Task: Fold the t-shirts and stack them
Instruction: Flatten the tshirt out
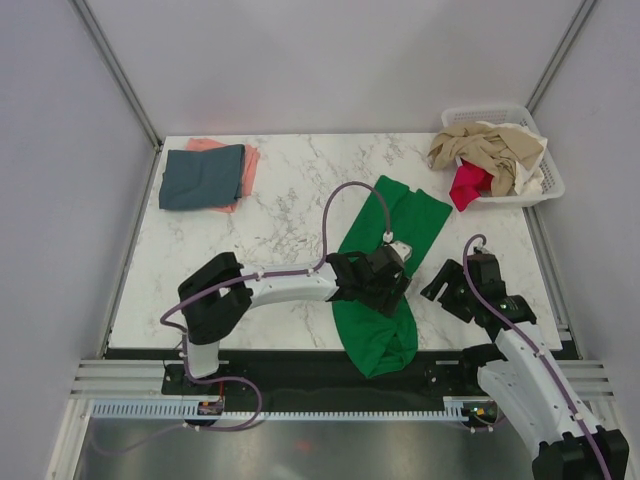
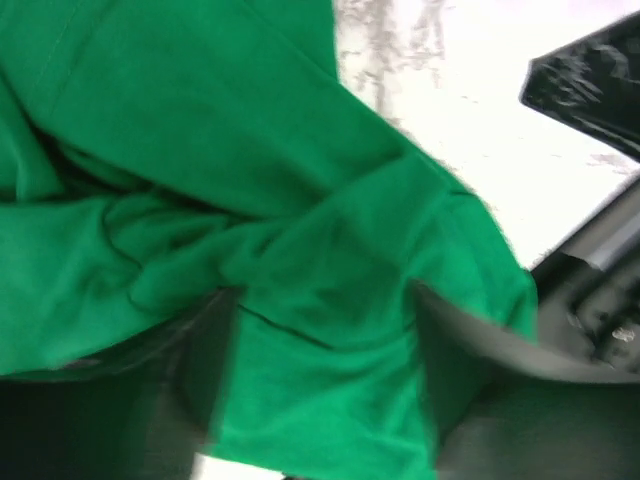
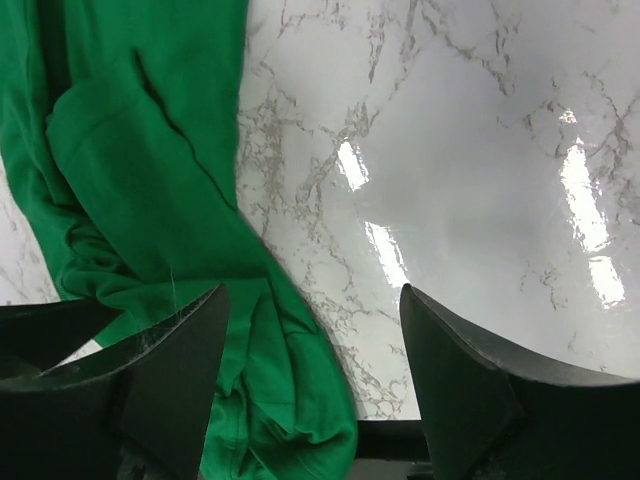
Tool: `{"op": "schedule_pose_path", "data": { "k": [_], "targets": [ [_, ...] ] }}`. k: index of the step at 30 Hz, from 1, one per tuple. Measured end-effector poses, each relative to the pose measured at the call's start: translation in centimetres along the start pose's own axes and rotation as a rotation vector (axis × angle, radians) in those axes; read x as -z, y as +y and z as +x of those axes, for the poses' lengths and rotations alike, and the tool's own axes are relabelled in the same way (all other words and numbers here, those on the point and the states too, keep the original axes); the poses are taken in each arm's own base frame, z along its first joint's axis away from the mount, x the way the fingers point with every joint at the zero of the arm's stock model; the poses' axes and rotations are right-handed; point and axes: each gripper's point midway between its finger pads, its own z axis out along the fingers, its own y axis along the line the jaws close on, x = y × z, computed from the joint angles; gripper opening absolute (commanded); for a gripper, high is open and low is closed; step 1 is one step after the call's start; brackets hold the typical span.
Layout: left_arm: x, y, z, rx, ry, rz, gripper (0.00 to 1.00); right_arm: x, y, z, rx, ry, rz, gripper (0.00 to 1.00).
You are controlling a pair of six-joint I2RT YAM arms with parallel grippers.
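Two grippers, both spread wide. Your left gripper (image 2: pixel 325 310) straddles the bright green t-shirt (image 1: pixel 378 335), which lies lengthwise mid-table, but blur hides whether they touch. Your right gripper (image 3: pixel 312 300) hovers over the marble table (image 1: pixel 280 220) just beside the shirt's edge.

I see the bright green cloth t-shirt (image 1: pixel 410 215) lying in a long rumpled strip from the middle of the marble table (image 1: pixel 290 200) to its near edge. Far left, the folded slate blue-grey t-shirt (image 1: pixel 203 177) lies on the salmon pink t-shirt (image 1: pixel 250 160). The beige t-shirt (image 1: pixel 490 145) and magenta-red t-shirt (image 1: pixel 468 186) are heaped in the white slatted basket (image 1: pixel 548 186).
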Motion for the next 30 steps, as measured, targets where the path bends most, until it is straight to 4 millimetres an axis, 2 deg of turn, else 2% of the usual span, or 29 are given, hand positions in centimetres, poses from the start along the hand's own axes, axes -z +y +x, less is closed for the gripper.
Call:
{"op": "schedule_pose_path", "data": {
  "k": [1,2,3,4,5,8,10,12,14,16,18,19,20,21,23,24,26,28,30],
  "targets": [
    [-0.6,0.1,0.0,-0.005,0.002,-0.015,0.55,-0.1,-0.1,0.0,0.001,0.002,0.006,0.77],
    [-1.0,0.2,0.1,-0.010,0.007,-0.028,0.34,-0.2,-0.2,0.0,0.001,0.003,0.012,0.77],
    [-1.4,0.6,0.3,-0.011,0.013,-0.046,0.23,-0.3,-0.2,0.0,0.002,0.005,0.018,0.77],
    [-1.7,1.0,0.5,-0.019,0.021,-0.063,0.08,-0.3,-0.2,0.0,0.003,0.004,0.019,0.77],
    [-1.8,1.3,0.8,-0.022,0.028,-0.080,0.02,-0.3,-0.2,-0.1,0.003,-0.001,0.018,0.77],
    [-1.3,2.1,0.7,-0.032,0.028,-0.118,0.02,-0.3,-0.1,-0.4,0.004,-0.014,0.016,0.77],
    [0.0,2.3,0.0,-0.030,0.007,-0.135,0.02,-0.4,-0.1,-0.4,0.004,-0.017,0.018,0.77],
    [2.6,2.2,-1.4,-0.019,-0.048,-0.138,0.02,-0.4,-0.1,-0.4,0.004,-0.017,0.020,0.77],
    [7.0,2.2,-3.2,0.019,-0.153,-0.120,0.03,-0.5,-0.1,-0.5,0.004,-0.018,0.020,0.77],
    [13.2,2.8,-4.6,0.086,-0.298,-0.084,0.09,-0.5,-0.2,-0.5,0.004,-0.017,0.022,0.77],
    [19.4,4.5,-5.0,0.184,-0.461,-0.033,0.33,-0.5,-0.2,-0.5,0.005,-0.016,0.024,0.77],
    [21.9,5.9,-4.5,0.251,-0.537,-0.011,0.47,-0.5,-0.2,-0.5,0.005,-0.016,0.024,0.77],
    [23.7,7.6,-3.8,0.315,-0.600,-0.010,0.83,-0.5,-0.2,-0.5,0.005,-0.016,0.023,0.78],
    [24.8,9.2,-2.8,0.372,-0.642,-0.017,0.99,-0.5,-0.2,-0.5,0.005,-0.016,0.023,0.78],
    [25.3,12.7,0.1,0.513,-0.698,-0.045,1.00,-0.5,-0.1,-0.5,0.004,-0.018,0.021,0.78],
    [24.5,14.6,2.5,0.578,-0.688,-0.080,1.00,-0.5,-0.1,-0.5,0.004,-0.019,0.020,0.77],
    [22.8,16.7,6.3,0.652,-0.648,-0.128,1.00,-0.5,0.1,-0.6,0.007,-0.020,0.015,0.78],
    [21.7,17.4,8.9,0.690,-0.608,-0.136,1.00,-0.5,0.2,-0.6,0.010,-0.019,0.013,0.78],
    [21.4,17.4,9.8,0.705,-0.584,-0.130,1.00,-0.4,0.4,-0.8,0.012,-0.021,0.008,0.78]
  ]
}}
